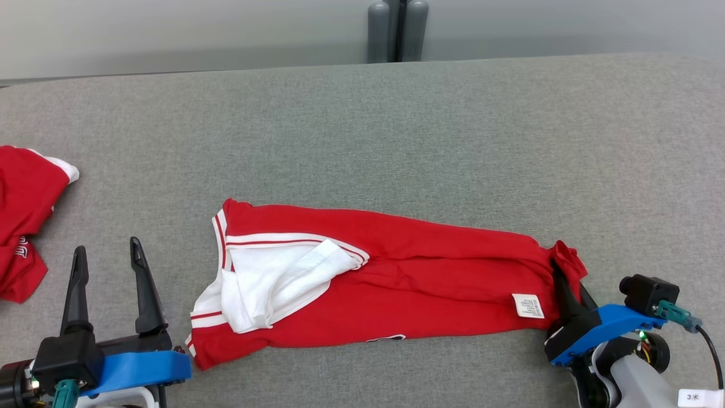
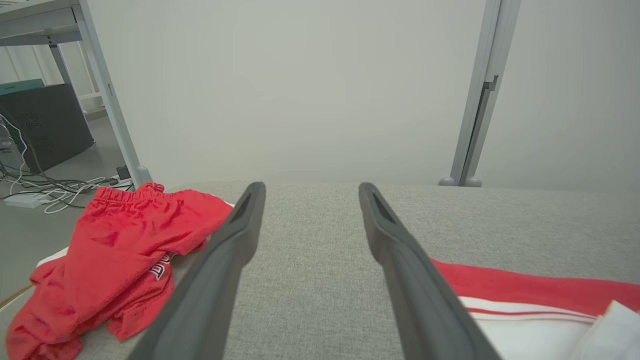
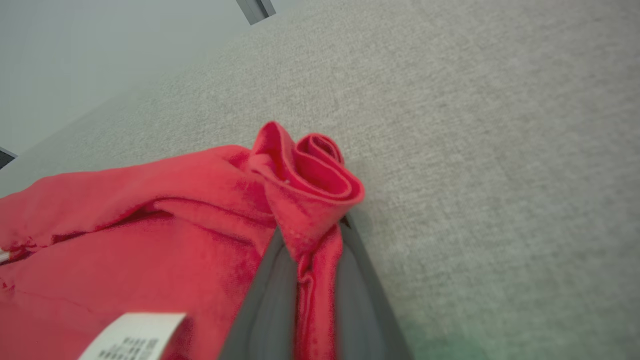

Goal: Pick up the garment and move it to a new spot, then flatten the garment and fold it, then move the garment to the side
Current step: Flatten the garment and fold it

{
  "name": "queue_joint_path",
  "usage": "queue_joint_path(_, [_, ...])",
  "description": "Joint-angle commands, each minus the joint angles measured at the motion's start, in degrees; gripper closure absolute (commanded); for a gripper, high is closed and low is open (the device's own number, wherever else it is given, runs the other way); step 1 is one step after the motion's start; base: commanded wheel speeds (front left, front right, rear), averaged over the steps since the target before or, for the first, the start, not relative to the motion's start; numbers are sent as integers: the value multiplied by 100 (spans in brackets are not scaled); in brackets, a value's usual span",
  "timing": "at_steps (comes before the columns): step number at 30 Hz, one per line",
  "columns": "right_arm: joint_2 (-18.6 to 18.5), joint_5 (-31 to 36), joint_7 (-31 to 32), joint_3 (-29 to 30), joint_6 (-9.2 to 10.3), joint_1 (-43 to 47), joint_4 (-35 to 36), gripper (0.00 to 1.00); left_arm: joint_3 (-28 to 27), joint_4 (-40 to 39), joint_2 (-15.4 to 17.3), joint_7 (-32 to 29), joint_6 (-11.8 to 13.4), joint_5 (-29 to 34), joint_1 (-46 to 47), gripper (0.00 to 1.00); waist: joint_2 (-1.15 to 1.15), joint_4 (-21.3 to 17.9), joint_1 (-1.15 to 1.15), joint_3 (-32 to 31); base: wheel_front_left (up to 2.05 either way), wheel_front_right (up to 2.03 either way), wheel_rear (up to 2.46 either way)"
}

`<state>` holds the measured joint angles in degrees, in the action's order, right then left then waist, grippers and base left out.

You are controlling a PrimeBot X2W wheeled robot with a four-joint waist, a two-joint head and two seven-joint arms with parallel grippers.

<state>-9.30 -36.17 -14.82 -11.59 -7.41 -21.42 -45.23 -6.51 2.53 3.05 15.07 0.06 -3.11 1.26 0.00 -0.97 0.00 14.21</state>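
Two fingers of the right gripper [image 1: 559, 279] pinch the shirt [image 1: 430, 266] by its right edge, lower right. The left gripper [image 1: 107, 246] gapes empty, lower left. Bare grey table [image 1: 396, 124] lies above, and a second red garment [image 1: 22, 215] far left.

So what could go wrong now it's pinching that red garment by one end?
1. The right gripper pinches just a small bunched corner of the garment; the cloth might slip out on lifting.
2. The left gripper is open and off the cloth, so a one-sided pull could drag the garment into a crumple.
3. The other red garment lies near the left gripper and could get snagged.
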Motion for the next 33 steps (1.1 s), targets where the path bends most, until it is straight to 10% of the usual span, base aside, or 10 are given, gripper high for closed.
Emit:
queue_joint_path(1, [32,-114,16,-84,-12,183,-5,100,-40,38,-14,14,47,28,-33,0,0,-63,0,-56,0,0,0])
queue_joint_path(17, [-1388,-194,-7,828,-8,-360,-302,100,-141,195,-19,14,85,79,-228,0,0,-289,0,-325,0,0,0])
queue_joint_path(33, [-170,-514,389,-395,-9,-174,1587,100,17,218,-19,14,214,-74,-247,0,0,-302,0,-274,0,0,0])
